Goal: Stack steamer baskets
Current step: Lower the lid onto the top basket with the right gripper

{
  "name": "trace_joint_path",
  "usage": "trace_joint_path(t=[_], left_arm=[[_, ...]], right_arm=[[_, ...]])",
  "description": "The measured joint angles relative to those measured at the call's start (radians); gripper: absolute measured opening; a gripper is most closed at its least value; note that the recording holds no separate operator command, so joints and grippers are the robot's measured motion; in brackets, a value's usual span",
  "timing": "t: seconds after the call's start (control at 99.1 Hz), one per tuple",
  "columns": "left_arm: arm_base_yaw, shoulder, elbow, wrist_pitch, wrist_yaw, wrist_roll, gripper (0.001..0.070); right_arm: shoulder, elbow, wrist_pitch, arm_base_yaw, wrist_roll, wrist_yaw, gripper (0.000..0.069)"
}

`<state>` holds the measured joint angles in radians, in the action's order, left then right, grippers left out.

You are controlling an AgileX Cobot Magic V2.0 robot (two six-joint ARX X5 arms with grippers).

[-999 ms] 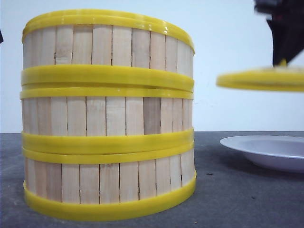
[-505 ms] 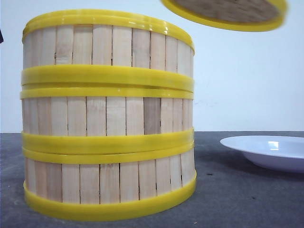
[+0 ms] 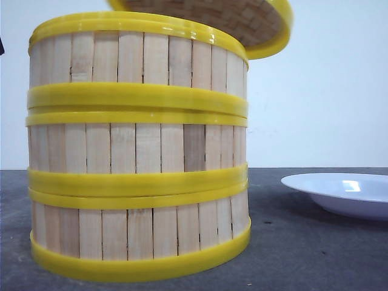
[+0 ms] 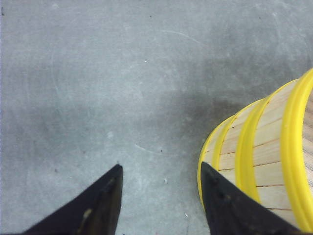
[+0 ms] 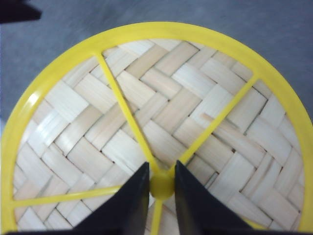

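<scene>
Tilted lid [image 3: 242, 24] blocks the steamer baskets' [image 3: 138, 145] top; bare table [image 3: 303, 254] between stack and plate [image 3: 345, 193].

steamer baskets [image 3: 138, 148]: three, one on another, on the counter [image 3: 303, 254] | lid [image 3: 242, 21]: tilted above the stack | plate [image 3: 342, 193]: right of the stack

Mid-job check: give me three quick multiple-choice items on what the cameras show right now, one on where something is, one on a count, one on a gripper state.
1. Where is the lid?
A. on the plate
B. tilted in the air above the stack's top rim
C. flat on the table

2. How many steamer baskets are stacked?
A. one
B. two
C. three

3. The right gripper is
A. shut on the lid's knob
B. open and empty
C. holding the white plate

Answers: 1 B, the front view shows its woven underside above the rim. 2 C, three slatted tiers. 3 A, fingers pinch the yellow knob.
</scene>
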<state>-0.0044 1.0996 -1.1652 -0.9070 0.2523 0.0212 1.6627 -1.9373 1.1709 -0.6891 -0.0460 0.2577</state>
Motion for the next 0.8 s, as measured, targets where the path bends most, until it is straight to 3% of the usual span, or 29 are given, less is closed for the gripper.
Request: trace_joint_path(t=[0.212,0.414,0.797], left_arm=[[0.000,0.000,0.000,0.000,0.000,0.000,0.0298],[0.000,0.000,0.000,0.000,0.000,0.000,0.0298],[0.000,0.000,0.000,-0.001,0.000,0.000,0.0298]], right_arm=[[0.004,-0.002,0.001,-0.074,-0.003,-0.006,0.0072],[0.021,-0.006,0.000,-0.130,-0.011,-0.076,0.0072],[0.054,-0.006,-0.016,-0.154,-0.030,-0.082,0.0072]])
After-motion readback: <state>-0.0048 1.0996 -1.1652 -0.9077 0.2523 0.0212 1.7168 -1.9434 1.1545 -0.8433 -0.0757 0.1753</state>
